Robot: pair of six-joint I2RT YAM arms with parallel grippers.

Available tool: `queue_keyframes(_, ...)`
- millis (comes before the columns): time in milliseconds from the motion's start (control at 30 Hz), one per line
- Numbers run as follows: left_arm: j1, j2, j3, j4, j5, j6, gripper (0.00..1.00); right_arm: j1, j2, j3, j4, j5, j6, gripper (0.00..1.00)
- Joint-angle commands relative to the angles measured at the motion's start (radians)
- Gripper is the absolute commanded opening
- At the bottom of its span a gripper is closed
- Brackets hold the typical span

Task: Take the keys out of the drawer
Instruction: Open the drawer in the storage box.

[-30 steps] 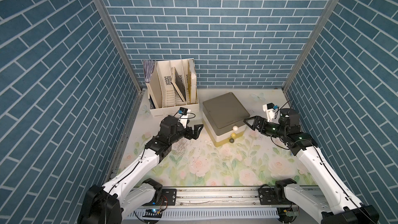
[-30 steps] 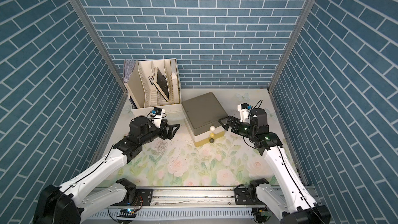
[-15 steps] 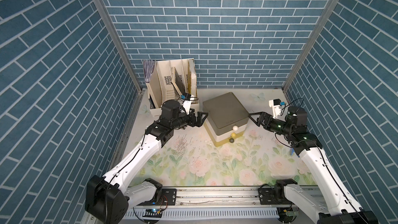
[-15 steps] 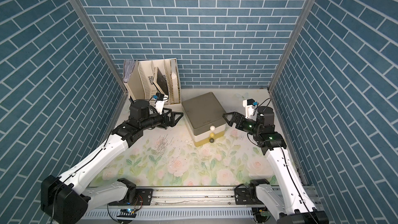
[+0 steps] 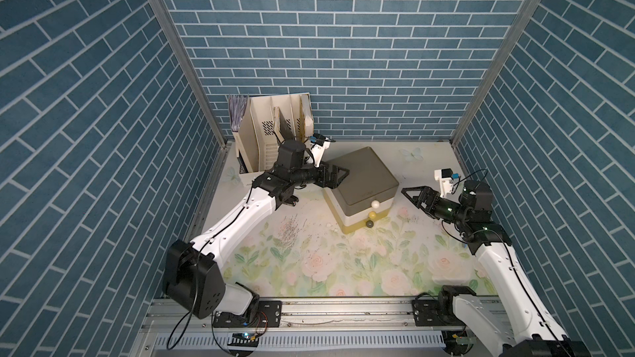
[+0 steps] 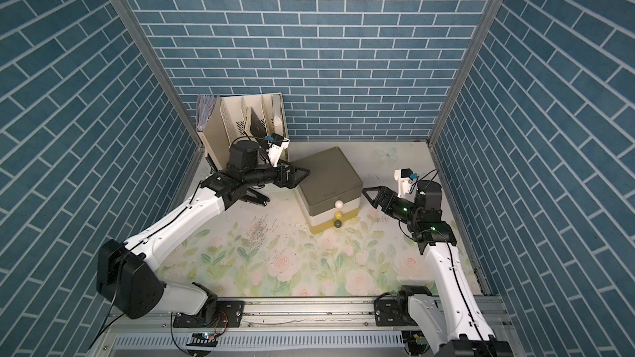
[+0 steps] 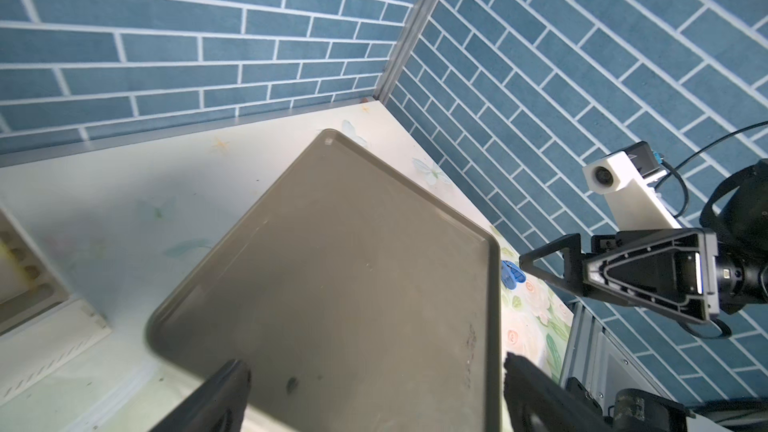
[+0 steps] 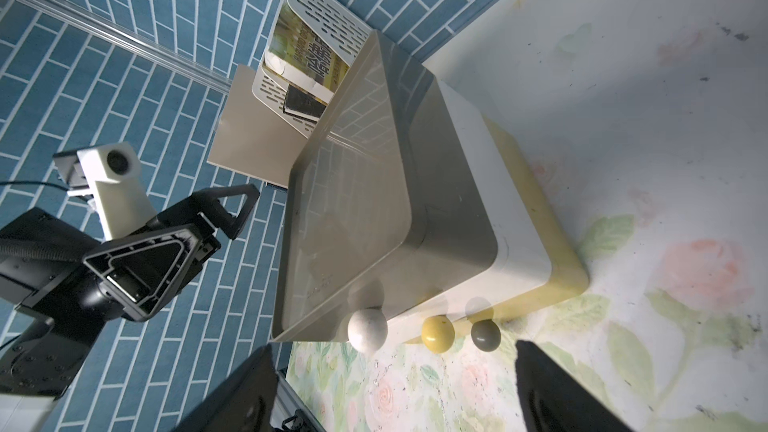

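Grey-topped drawer unit sits between the two tools on the floral counter. The left tool, fingers apart, has swung up from the counter to the unit's rear corner. The right tool, also spread, hovers near the white knob, little moved. All three drawers are shut, so the keys are hidden and their heading cannot be told. Behind the left tool, a file rack holds papers.

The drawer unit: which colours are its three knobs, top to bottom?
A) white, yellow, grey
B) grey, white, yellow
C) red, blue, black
A: in a top view the white knob sits highest, the yellow knob below it, the grey knob lowest.
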Motion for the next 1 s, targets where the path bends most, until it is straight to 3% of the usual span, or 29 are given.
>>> queue_keyframes(0,-0.027,0.055,0.054,-0.047,0.026,0.029,1.00,0.003,-0.026,-0.040,0.026,-0.036,0.020,0.90)
queue_keyframes(167,-0.042,0.117,0.088,-0.065,0.025,0.038,1.00,0.027,-0.044,-0.110,0.063,-0.046,0.047,0.88)
queue_keyframes(433,-0.058,0.161,0.092,-0.079,0.029,0.047,1.00,0.201,-0.062,-0.217,0.225,0.034,0.138,0.85)
queue_keyframes(800,-0.075,0.178,0.107,-0.104,0.020,0.057,1.00,0.250,-0.056,-0.275,0.391,0.028,0.215,0.69)
queue_keyframes(967,-0.075,0.173,0.100,-0.109,0.016,0.059,1.00,0.268,-0.030,-0.270,0.429,0.023,0.222,0.68)
